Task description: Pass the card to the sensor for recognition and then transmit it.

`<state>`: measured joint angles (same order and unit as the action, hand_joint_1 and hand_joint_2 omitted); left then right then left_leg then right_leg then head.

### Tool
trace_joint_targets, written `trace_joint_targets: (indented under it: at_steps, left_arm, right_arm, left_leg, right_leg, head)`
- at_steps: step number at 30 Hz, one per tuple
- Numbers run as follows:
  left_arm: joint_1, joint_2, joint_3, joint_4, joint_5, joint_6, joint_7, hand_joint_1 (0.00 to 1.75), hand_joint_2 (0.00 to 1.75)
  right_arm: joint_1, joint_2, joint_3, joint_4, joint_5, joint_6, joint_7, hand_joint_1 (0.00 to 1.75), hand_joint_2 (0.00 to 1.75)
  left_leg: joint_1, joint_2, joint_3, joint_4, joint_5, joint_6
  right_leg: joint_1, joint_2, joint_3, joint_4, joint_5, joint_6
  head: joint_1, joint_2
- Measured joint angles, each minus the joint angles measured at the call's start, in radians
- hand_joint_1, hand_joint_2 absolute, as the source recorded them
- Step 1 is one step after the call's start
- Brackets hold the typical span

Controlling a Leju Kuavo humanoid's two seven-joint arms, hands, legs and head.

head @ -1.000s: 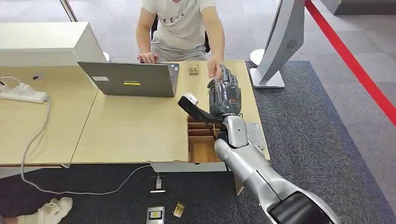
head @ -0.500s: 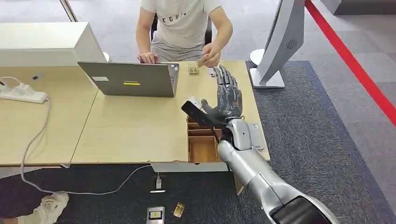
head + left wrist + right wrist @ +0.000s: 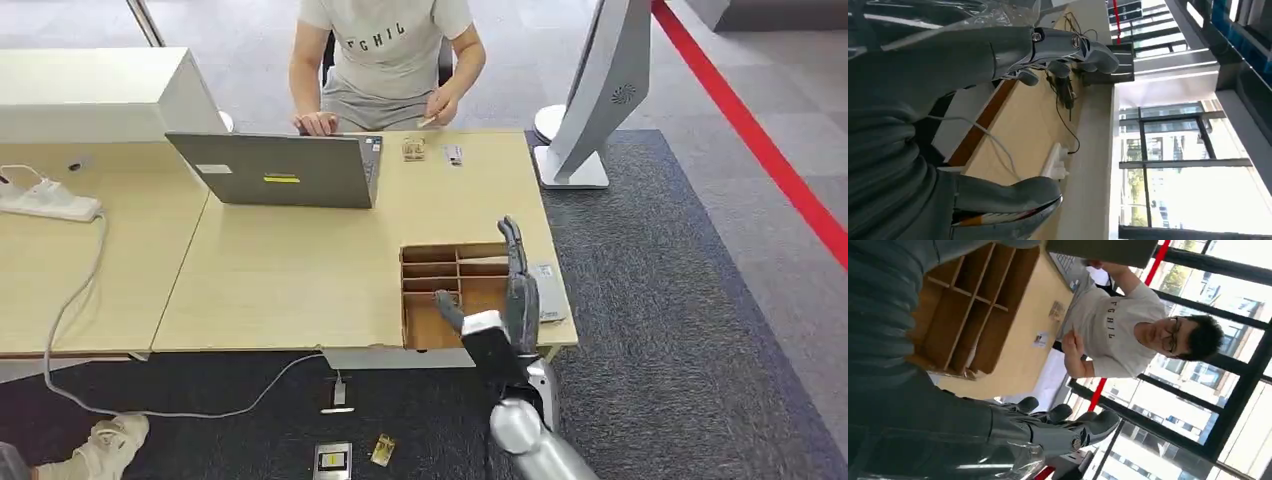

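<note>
My right hand [image 3: 508,305] hovers with straight fingers over the near right corner of the table, above a divided cardboard box [image 3: 430,270]. It holds nothing; in the right wrist view its fingers [image 3: 1063,422] are spread and bare. A flat grey device [image 3: 548,290] lies just right of the box. Across the table a person [image 3: 385,50] holds a small card [image 3: 428,122] at the far edge. Another small card [image 3: 454,154] and a little clear stand [image 3: 413,149] lie there. My left hand [image 3: 1068,47] shows fingers stretched out, thumb apart, nothing in it.
An open laptop [image 3: 280,170] stands at the far middle of the wooden table [image 3: 280,270]. A power strip [image 3: 50,200] with its cable lies at the left. A white kiosk [image 3: 590,90] stands past the right end. Small items [image 3: 333,460] lie on the carpet.
The person took the card from my right hand's fingertips and drew it back. My right hand then came back from the far edge toward the box.
</note>
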<state>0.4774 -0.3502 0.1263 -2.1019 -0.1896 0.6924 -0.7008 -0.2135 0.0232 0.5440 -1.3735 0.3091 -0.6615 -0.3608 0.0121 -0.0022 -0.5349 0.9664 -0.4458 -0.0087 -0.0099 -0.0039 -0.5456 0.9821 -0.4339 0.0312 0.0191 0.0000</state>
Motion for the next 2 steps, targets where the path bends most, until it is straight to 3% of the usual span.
trace_joint_targets:
  at_steps: [2]
  left_arm:
    - [0.006, 0.0, -0.012, 0.0, -0.016, 0.0, 0.0, 0.0, 1.75]
  right_arm:
    - [0.048, -0.009, 0.0, -0.064, -0.064, 0.007, -0.049, 0.0, 1.75]
  left_leg:
    - [0.0, 0.0, 0.0, 0.0, 0.0, 0.0]
  right_leg:
    - [0.0, 0.0, 0.0, 0.0, 0.0, 0.0]
  head:
    - [0.0, 0.0]
